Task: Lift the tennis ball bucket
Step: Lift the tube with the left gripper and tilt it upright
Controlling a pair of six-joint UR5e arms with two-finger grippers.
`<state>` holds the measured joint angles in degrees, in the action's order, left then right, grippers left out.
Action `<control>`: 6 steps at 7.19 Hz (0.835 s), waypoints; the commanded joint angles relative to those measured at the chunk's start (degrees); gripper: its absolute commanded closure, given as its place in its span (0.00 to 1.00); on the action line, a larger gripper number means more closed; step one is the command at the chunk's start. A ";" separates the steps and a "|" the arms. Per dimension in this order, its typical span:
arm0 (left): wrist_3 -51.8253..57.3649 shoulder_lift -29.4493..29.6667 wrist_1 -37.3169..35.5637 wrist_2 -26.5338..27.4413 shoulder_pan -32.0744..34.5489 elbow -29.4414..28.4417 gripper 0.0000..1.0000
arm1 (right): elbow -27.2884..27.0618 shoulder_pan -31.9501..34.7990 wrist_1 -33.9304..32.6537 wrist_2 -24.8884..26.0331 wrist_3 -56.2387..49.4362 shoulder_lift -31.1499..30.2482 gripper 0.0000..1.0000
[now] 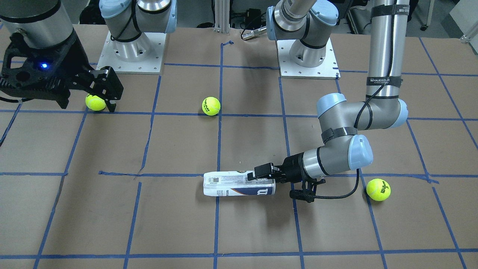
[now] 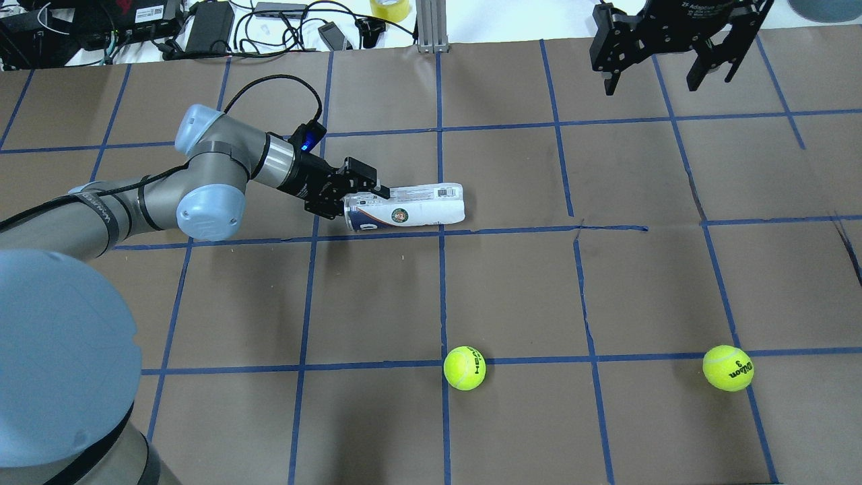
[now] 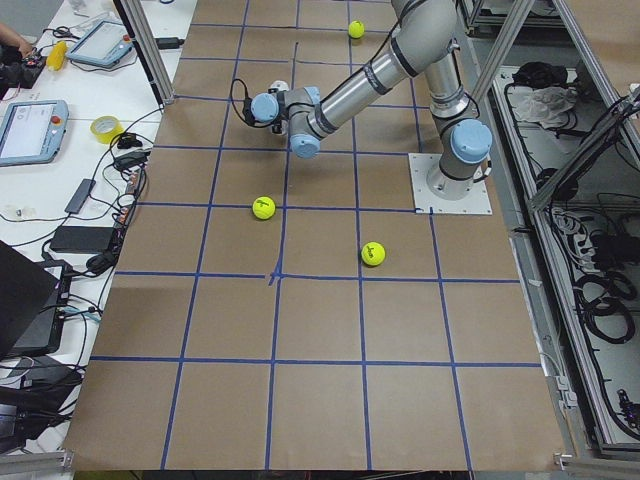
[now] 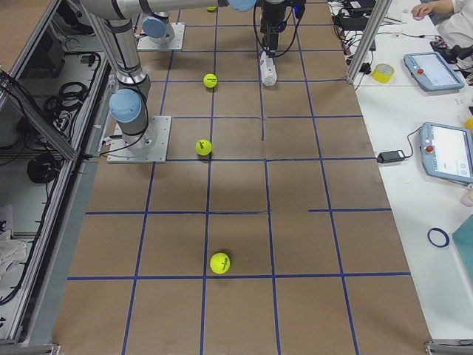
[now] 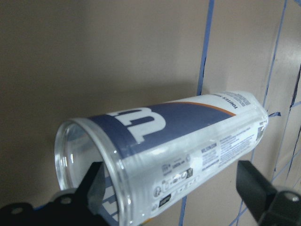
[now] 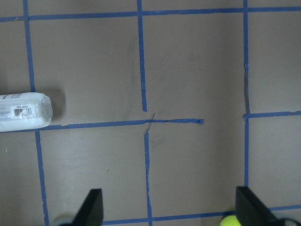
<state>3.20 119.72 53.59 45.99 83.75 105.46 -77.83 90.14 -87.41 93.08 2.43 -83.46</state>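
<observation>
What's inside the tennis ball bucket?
Near its open mouth the tennis ball bucket looks empty, no ball visible. Its label hides the rest of the inside.

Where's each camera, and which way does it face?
Front: across table, facing robot; both arms.
Overhead: behind robot, downward; left arm at clear navy-labelled plastic tennis ball bucket.
Left side: table's left end; left arm near.
Right side: table's right end; right arm near.
Left wrist: along bucket; jaws.
Right wrist: straight down; jaws.
Wrists share bucket.
</observation>
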 commanded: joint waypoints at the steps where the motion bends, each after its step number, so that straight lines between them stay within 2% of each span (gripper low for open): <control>1: -9.11 0.26 -0.59 1.22 0.00 -0.60 1.00 | 0.13 -0.05 -0.13 0.17 0.55 0.05 0.00; 2: -16.65 -0.35 -0.76 -0.09 0.00 -2.87 1.00 | 0.13 -0.14 0.04 0.09 0.56 0.05 0.00; 4: -35.98 -2.82 -0.41 0.42 0.70 -11.72 1.00 | 0.04 -0.14 0.13 0.00 0.73 -0.48 0.00; 5: -39.55 -3.26 0.37 1.64 1.23 -15.86 1.00 | 0.04 0.03 0.31 0.43 2.12 -0.57 0.00; 6: -40.97 -3.87 1.86 6.09 1.50 -19.73 1.00 | 0.04 0.12 -0.39 0.96 2.14 -0.66 0.07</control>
<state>-34.03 116.59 54.04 48.29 84.80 90.74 -77.77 90.15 -87.34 93.51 4.10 -83.99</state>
